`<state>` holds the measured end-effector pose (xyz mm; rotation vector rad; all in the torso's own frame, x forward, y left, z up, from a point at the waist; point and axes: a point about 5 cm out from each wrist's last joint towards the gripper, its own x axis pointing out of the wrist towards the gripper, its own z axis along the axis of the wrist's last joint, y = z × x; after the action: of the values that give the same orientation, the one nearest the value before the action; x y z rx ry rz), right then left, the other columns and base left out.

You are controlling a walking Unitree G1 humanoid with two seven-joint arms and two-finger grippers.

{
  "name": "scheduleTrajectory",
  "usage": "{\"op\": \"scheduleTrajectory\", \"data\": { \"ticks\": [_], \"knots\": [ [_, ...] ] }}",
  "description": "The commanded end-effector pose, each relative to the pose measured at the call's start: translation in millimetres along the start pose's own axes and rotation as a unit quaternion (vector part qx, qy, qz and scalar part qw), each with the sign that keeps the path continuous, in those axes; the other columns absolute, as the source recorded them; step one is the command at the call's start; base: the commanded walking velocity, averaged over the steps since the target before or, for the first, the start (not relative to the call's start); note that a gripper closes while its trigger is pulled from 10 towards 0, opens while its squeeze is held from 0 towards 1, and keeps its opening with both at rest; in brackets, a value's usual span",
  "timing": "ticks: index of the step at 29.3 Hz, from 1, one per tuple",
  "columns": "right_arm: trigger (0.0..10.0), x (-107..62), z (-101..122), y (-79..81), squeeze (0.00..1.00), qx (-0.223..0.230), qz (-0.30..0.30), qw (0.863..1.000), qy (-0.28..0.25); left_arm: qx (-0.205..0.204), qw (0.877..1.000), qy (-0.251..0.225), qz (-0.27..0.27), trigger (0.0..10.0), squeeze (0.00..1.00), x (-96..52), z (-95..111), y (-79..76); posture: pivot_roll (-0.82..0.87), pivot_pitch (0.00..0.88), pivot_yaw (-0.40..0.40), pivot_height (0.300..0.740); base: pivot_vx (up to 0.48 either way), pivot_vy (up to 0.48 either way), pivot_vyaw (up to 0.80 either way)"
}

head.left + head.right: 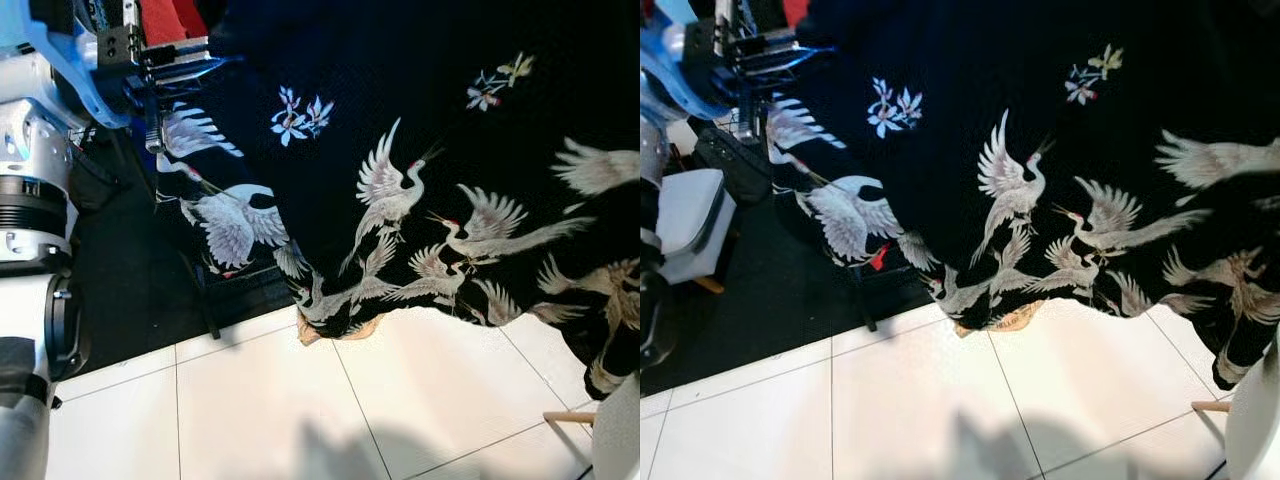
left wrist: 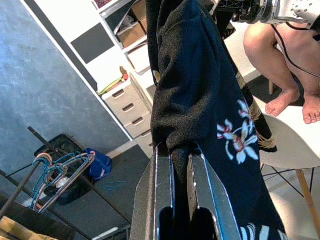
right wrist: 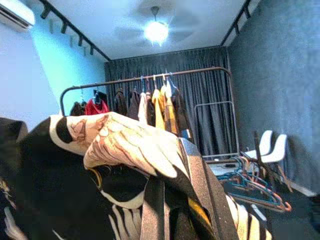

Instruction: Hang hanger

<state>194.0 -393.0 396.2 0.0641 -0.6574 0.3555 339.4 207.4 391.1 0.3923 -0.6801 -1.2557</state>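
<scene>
The black crane-embroidered robe (image 1: 420, 190) was held aloft, well apart from the curved brown clothes rail (image 3: 145, 78), each end pinched in a closed tool, left (image 2: 181, 162) and right (image 3: 172, 172), so carrying seemingly remained before hooking on.

You have the crane-print robe (image 1: 420, 160) draped across the view, its hem hanging above the tiled floor (image 1: 300, 400). Left of the robe, the mat (image 1: 140, 280) lies on that floor, and the left arm (image 1: 30, 200) stands beside it. Right of the robe's hem, a chair (image 1: 1252, 420) stands on the tiles. Behind the robe, a clothes rail (image 3: 145, 80) carries hung garments.
</scene>
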Motion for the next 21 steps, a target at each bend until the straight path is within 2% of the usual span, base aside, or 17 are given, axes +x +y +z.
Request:
{"op": "scheduleTrajectory", "data": {
  "ticks": [1,4,11,12,14,15,17,18,19,20,21],
  "knots": [
    [0.0,-1.4,8.8,-3.4,0.0,-0.006,-0.013,1.0,-0.024,-0.004,1.0,0.01,0.01,7.8,0.0,-6.0,-3.5,-0.5,-0.07,0.053,0.075,0.74,0.0,0.0,0.0],
    [0.0,-10.2,12.2,-12.3,0.0,0.01,-0.04,0.998,-0.048,-0.015,1.0,0.008,0.017,7.9,0.0,-8.2,-7.9,-1.6,-0.08,0.056,0.075,0.74,0.0,0.0,0.0],
    [0.0,-16.3,-9.6,-9.4,0.0,0.016,-0.029,0.999,0.003,-0.023,1.0,-0.004,0.02,7.8,0.0,-8.3,-9.6,-2.5,-0.08,0.055,0.075,0.74,0.0,0.0,0.0],
    [0.0,-18.6,-22.2,-8.9,0.0,0.018,-0.034,0.999,0.03,-0.025,0.999,-0.011,0.02,7.8,0.0,-8.1,-8.6,-2.5,-0.08,0.06,0.077,0.74,0.0,0.0,0.0],
    [0.0,-18.6,-22.2,-8.9,0.0,0.018,-0.034,0.999,0.03,-0.025,0.999,-0.011,0.02,7.8,0.0,-8.1,-8.6,-2.5,-0.08,0.06,0.077,0.74,0.0,0.0,0.0],
    [0.1,-20.9,-37.5,-8.6,0.0,0.016,-0.042,0.997,0.06,-0.028,0.999,-0.022,0.02,7.8,0.0,-7.2,-7.2,-2.4,-0.08,0.043,0.08,0.74,0.0,0.0,0.0],
    [0.1,-20.9,-37.5,-8.6,0.0,0.016,-0.042,0.997,0.06,-0.028,0.999,-0.022,0.02,7.8,0.0,-7.2,-7.2,-2.4,-0.08,0.043,0.08,0.74,0.0,0.0,0.0],
    [10.0,-21.9,-55.1,-7.1,0.0,0.024,-0.055,0.995,0.079,-0.035,0.999,-0.036,0.014,7.9,0.0,-4.9,-5.7,-2.7,-0.08,0.034,0.08,0.74,0.0,0.0,0.0],
    [10.0,-21.9,-55.1,-7.1,0.0,0.024,-0.055,0.995,0.079,-0.035,0.999,-0.036,0.014,7.9,0.0,-4.9,-5.7,-2.7,-0.08,0.034,0.08,0.74,0.0,0.0,0.0],
    [10.0,-21.8,-67.0,-6.7,0.44,0.036,-0.071,0.993,0.084,-0.042,0.998,-0.047,0.007,8.0,0.0,-2.9,-4.8,-3.4,-0.07,0.037,0.082,0.74,0.0,0.0,0.0],
    [10.0,-21.8,-67.0,-6.7,0.44,0.036,-0.071,0.993,0.084,-0.042,0.998,-0.047,0.007,8.0,0.0,-2.9,-4.8,-3.4,-0.07,0.037,0.082,0.74,0.0,0.0,0.0]
  ]
}}
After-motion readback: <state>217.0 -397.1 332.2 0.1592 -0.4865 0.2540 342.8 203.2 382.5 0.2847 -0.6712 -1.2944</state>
